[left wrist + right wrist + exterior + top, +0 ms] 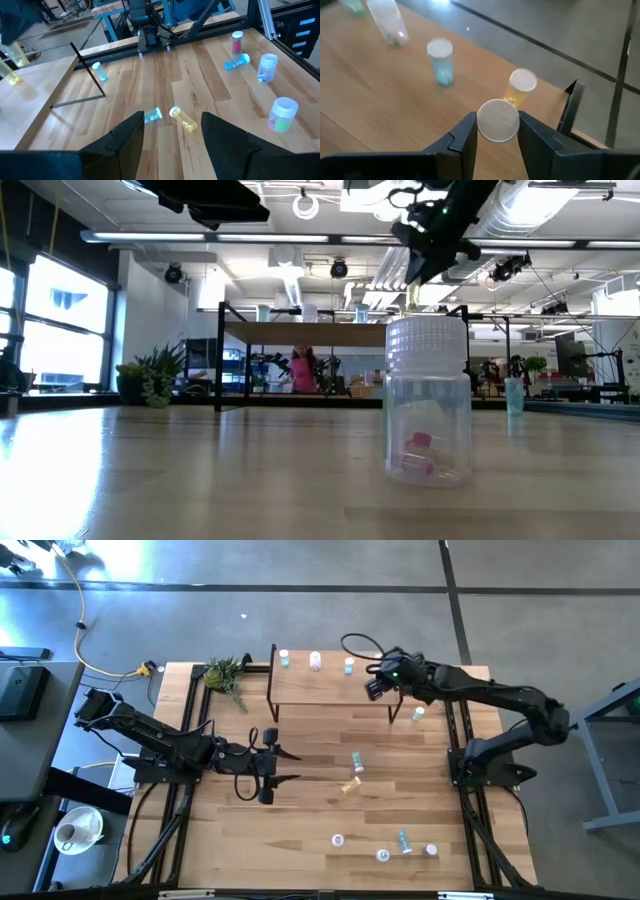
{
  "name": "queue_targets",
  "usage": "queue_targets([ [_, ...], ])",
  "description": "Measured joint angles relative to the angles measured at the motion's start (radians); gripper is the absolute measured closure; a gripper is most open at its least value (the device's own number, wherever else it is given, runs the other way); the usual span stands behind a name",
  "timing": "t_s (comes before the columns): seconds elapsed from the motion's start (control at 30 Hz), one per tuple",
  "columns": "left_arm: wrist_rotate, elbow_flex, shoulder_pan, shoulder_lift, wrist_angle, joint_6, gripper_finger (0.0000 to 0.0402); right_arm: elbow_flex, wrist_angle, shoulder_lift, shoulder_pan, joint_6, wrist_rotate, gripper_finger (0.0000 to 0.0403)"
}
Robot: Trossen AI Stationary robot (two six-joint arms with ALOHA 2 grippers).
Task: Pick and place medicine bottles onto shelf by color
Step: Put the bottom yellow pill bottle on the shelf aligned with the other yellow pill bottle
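Note:
The shelf (330, 690) stands at the table's far side. On its board stand a teal bottle (284, 658), a white one (315, 661), a light blue one (440, 62) and a yellow one (521, 87). My right gripper (496, 134) hangs over the shelf's right end, shut on a white-capped bottle (496, 121) that looks yellowish in the left wrist view (17, 56). My left gripper (172, 135) waits open at mid-table left, above nothing. A light blue bottle (152, 116) and a yellow bottle (182, 119) lie on their sides just ahead of it. My right gripper pinches the bottle between its two fingers, one on either side just below the white cap (496, 121). The fingers slant down from the table's right side. The cap faces the wrist camera and hides the bottle's body. The bottle hangs above the shelf board, beside the yellow bottle.
Several bottles stand or lie near the table's front right (404, 842), and one stands close before the low camera (428, 405). Another stands on the table by the shelf's right leg (417, 713). A small plant (226, 675) sits left of the shelf.

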Motion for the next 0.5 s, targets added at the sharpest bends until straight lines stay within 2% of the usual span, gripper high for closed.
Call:
queue_targets([
  [0.5,0.0,0.0,0.0,0.0,-0.003,0.001,0.0216,0.0,-0.024,0.078,-0.02,0.008,-0.057,0.0289],
])
